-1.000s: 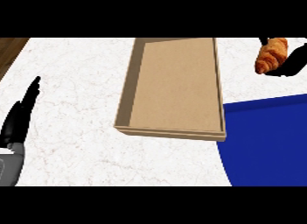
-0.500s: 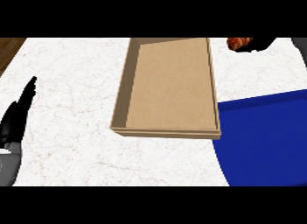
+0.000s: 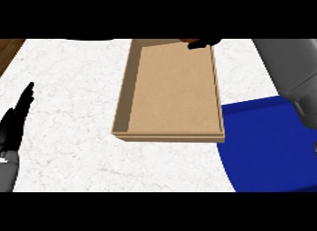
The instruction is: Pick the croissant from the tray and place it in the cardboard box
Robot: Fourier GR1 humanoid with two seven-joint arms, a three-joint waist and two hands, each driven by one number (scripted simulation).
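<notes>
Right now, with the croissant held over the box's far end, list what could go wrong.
1. The right hand grips the croissant over the cardboard box, by its far right wall; let go there, it might strike the rim and fall onto the counter.
2. Both sit at the view's top edge, mostly cut off, so the drop would be hard to check.
3. The right forearm passes near that wall and might nudge the box.

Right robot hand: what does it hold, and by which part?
The right robot hand curls round a croissant, mostly hidden, so which part cannot be told.
</notes>
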